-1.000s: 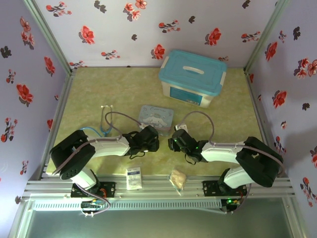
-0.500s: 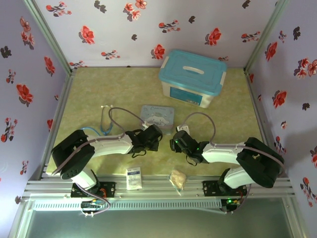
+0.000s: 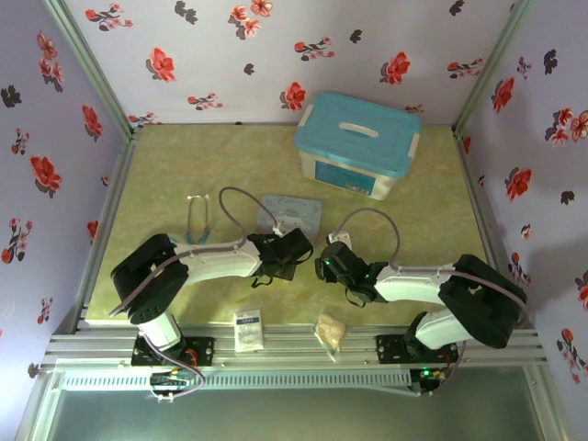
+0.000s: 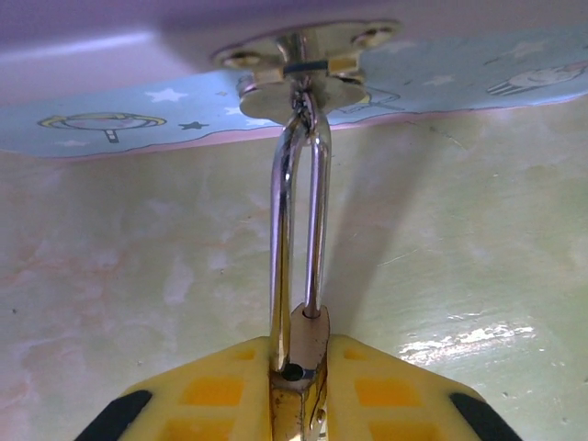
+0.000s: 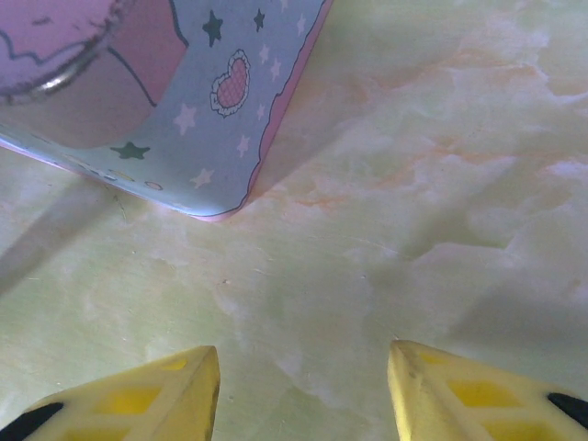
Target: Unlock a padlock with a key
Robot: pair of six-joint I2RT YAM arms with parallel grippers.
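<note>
we saw the left end effector clamped on the padlock at bottom centre of the left wrist view, its shackle through the hasp of the tin above. the right end effector stood open over bare bench.

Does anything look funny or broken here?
Nothing looks broken or spilled. One funny thing: the left gripper pinches the padlock by its body, holding it stretched out from the clasp on the blue tin.
</note>
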